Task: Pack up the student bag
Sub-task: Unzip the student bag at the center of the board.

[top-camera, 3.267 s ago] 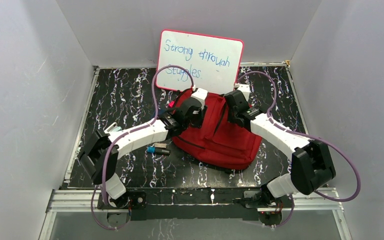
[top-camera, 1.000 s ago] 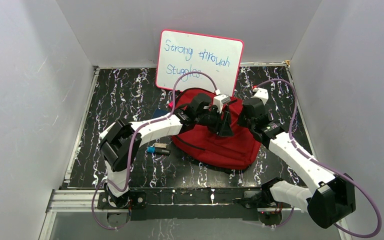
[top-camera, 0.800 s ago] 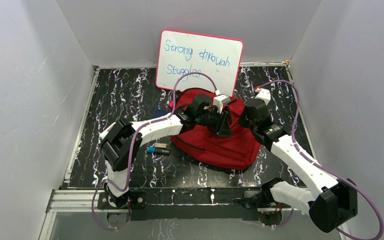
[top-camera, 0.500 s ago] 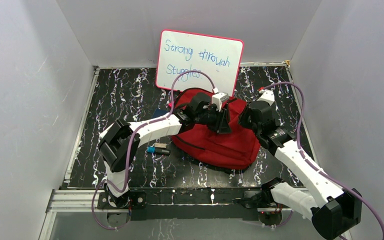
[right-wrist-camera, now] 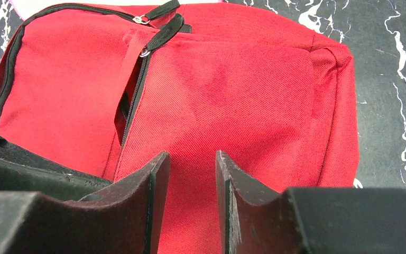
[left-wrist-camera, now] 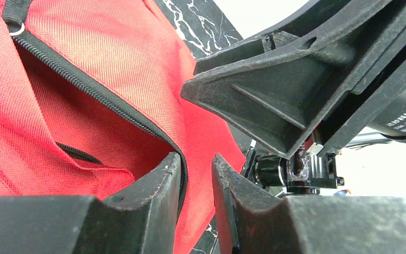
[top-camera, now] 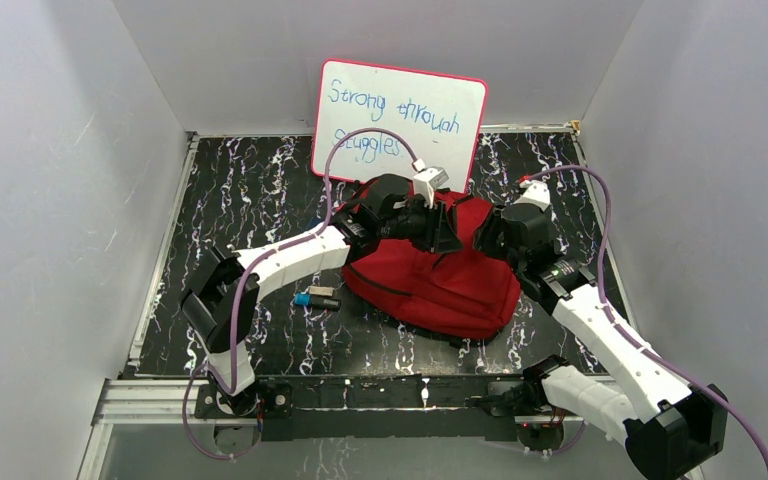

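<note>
Top external shows you the bag [top-camera: 430, 285] lying on the table [top-camera: 250, 190] toward the far middle, just in front of a whiteboard [top-camera: 400, 115] propped at the back wall.

By my reading the packing has barely begun. In the left wrist view the zipper [left-wrist-camera: 100, 103] stands parted along one edge, with only red fabric and shadow showing inside; no contents can be made out. Two small items [top-camera: 317, 298], one with a blue end and too small to name, lie on the table near the bag's left side, so they look like what is left to go in.

- **Left claw** [left-wrist-camera: 196, 161]: it sits right at that parted edge, its jaws only narrowly apart. Whether they pinch the fabric or merely flank it, I cannot tell.
- **Right claw** [right-wrist-camera: 193, 156]: it hangs over the bag's front panel with a plain gap between its jaws and nothing in them. The zipper pulls [right-wrist-camera: 161, 26] lie farther off at the top seam.

Mind the crowding: both arms meet over the bag's top, the left arm runs just above the loose items, and the whiteboard leaves little room behind the bag. You would likely need one claw to keep the mouth wide while the other goes for the items.
</note>
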Controlling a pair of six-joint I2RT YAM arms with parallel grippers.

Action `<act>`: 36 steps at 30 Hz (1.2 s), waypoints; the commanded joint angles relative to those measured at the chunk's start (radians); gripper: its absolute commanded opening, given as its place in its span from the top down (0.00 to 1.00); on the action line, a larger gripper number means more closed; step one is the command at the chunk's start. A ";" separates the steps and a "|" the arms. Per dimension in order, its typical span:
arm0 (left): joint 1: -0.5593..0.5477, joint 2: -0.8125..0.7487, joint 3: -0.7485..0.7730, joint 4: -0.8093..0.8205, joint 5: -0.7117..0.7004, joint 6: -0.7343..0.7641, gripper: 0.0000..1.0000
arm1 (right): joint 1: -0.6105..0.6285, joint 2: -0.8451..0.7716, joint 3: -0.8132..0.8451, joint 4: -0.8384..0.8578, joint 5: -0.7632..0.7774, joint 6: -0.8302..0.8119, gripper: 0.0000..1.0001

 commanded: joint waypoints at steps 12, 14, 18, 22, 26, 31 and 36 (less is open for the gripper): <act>0.005 -0.053 -0.039 0.074 0.044 -0.013 0.74 | -0.005 0.022 0.085 -0.029 -0.111 0.061 0.42; 0.005 -0.057 -0.046 0.074 0.045 -0.009 0.74 | -0.005 0.047 0.113 -0.049 -0.140 0.071 0.41; 0.005 -0.066 -0.053 0.092 0.070 -0.005 0.74 | -0.005 0.074 0.151 -0.095 -0.146 0.079 0.39; 0.005 -0.069 -0.047 0.102 0.107 0.011 0.72 | -0.005 0.067 0.156 -0.098 -0.155 0.087 0.38; 0.005 -0.074 -0.050 0.065 0.079 0.038 0.71 | -0.005 0.105 0.218 -0.144 -0.194 0.074 0.36; 0.005 -0.115 -0.084 0.022 -0.043 0.086 0.64 | -0.005 0.178 0.285 -0.217 -0.209 0.067 0.34; 0.019 -0.157 -0.114 0.004 -0.074 0.103 0.58 | -0.005 0.242 0.349 -0.282 -0.220 0.075 0.34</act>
